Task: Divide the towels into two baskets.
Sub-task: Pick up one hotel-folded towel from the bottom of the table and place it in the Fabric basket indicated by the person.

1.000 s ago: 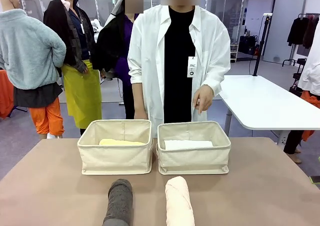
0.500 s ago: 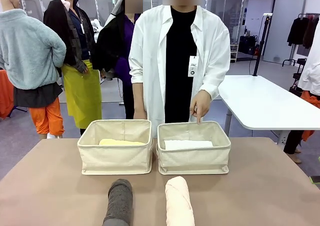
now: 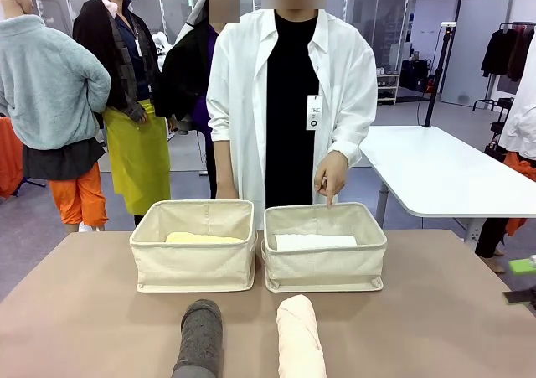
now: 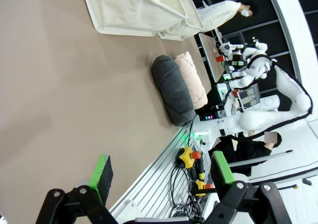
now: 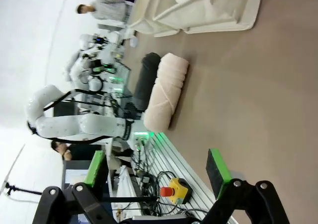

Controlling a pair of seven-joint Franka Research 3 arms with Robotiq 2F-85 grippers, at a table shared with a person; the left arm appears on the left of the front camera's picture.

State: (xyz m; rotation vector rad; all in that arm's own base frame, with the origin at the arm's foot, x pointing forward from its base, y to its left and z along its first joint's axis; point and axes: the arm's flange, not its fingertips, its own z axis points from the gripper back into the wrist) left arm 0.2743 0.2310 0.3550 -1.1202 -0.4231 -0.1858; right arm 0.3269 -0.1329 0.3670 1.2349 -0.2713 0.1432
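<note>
Two cream canvas baskets stand side by side at mid-table. A pale yellow towel (image 3: 203, 238) lies in the left basket (image 3: 193, 266), and a white towel (image 3: 315, 242) in the right basket (image 3: 325, 269). The dark grey towel (image 3: 199, 338) and the pale pink towel (image 3: 300, 338) lie side by side on the table near the front edge. The person's hand (image 3: 332, 178) points a finger down at the right basket's far rim. My right gripper (image 3: 521, 282) shows at the picture's right edge. In the wrist views both my left gripper (image 4: 161, 170) and my right gripper (image 5: 156, 168) stand open and hold nothing, well back from the towels.
The brown table (image 3: 84, 311) has free room on both sides of the towels. A white table (image 3: 435, 168) stands behind at the right. Dressed mannequins stand behind the person at the far side.
The person has shifted slightly left and lowered the hand to point into the right basket. My right gripper has come into the front view's right edge. The towels have not moved.
</note>
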